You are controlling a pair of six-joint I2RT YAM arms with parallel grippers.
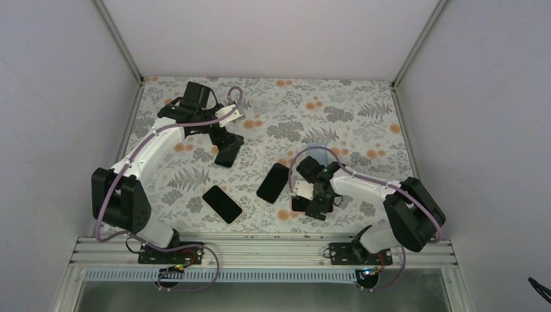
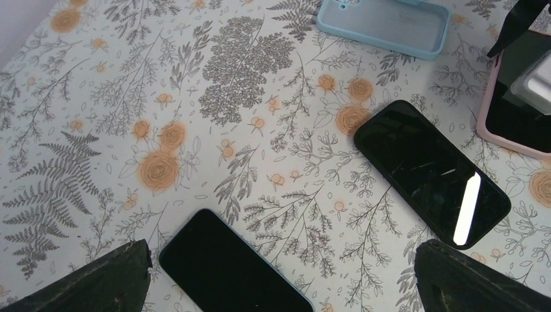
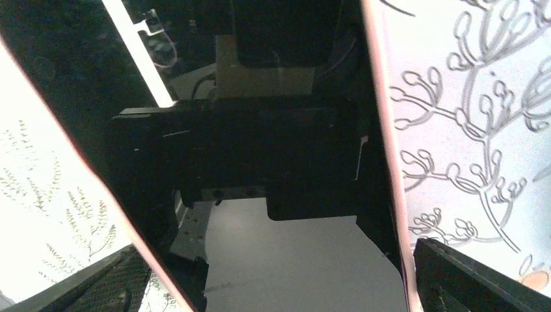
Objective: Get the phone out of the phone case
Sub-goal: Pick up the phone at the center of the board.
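Note:
A phone (image 3: 292, 260) in a pink phone case (image 3: 390, 162) lies screen up on the table. It fills the right wrist view, and my right gripper (image 3: 279, 286) is open low over it with one finger outside each long pink edge. In the top view that gripper (image 1: 314, 203) covers most of the cased phone (image 1: 299, 204). The left wrist view shows the pink case (image 2: 482, 127) at its right edge. My left gripper (image 2: 279, 279) is open at the far left (image 1: 225, 140), high above a dark phone with a bluish rim (image 2: 227, 266).
An empty light blue case (image 2: 383, 23) lies beyond the middle of the table (image 1: 316, 151). A bare black phone (image 2: 432, 172) (image 1: 273, 182) lies left of the right gripper. Another black phone (image 1: 221, 203) lies near the front left. White walls close in the table.

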